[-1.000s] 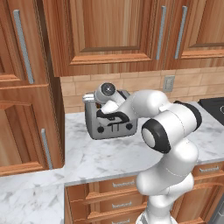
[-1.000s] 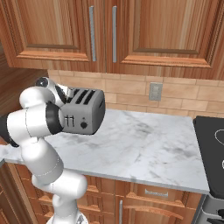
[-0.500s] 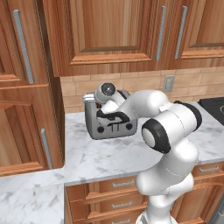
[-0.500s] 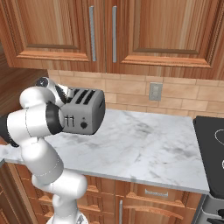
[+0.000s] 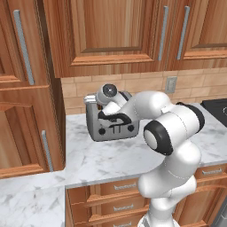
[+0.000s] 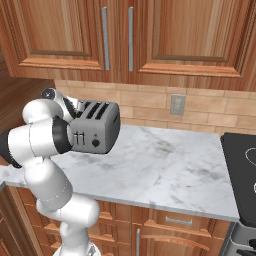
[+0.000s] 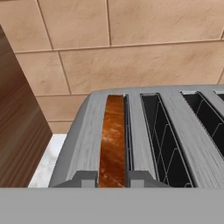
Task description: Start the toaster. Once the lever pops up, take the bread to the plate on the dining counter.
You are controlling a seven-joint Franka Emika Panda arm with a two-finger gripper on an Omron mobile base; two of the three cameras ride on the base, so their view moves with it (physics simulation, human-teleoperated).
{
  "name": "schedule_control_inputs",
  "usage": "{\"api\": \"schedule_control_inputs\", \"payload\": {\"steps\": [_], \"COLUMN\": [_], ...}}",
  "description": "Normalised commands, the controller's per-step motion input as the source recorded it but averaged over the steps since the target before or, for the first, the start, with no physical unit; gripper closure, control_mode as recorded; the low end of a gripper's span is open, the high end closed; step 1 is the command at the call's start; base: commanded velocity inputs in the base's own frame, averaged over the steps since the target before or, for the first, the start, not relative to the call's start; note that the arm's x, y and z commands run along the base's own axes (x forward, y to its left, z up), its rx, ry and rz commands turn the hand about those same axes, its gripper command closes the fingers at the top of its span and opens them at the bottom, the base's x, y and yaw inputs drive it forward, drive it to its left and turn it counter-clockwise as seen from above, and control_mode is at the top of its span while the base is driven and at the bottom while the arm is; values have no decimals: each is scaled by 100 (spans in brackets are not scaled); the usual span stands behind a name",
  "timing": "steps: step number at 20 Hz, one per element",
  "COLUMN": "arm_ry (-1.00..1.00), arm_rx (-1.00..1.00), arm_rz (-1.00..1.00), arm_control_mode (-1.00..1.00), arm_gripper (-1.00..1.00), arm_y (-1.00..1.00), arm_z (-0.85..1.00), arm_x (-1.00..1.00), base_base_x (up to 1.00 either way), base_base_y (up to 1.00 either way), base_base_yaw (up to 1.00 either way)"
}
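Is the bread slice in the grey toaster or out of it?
In. The brown bread slice sits in the end slot of the boxy grey metal toaster, its top sticking up out of the slot; neighbouring slots are empty.

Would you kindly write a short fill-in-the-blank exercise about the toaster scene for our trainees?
1. The bread sits in the toaster's outermost slot, the one nearest the ____ cabinet side.
2. The toaster stands on a ____ worktop.
3. On the tiled wall right of the toaster in the right base view is a grey ____.
4. The slots beside the bread are ____.

Missing words: wooden; marble; outlet; empty
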Motion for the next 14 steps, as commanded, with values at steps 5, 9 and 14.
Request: {"api": "schedule_control_inputs", "payload": {"steps": [5,9,14], "arm_ry": [0,0,-6], "arm_rx": [0,0,0], "arm_rz": [0,0,0], "arm_control_mode": [-100,-100,-100], "arm_gripper": [100,100,100], "arm_y": [0,0,0], "arm_z": [0,0,9], "arm_x": [0,0,-2], "base_base_x": [0,0,0], "base_base_y": [0,0,0], "base_base_yaw": [0,0,0]}}
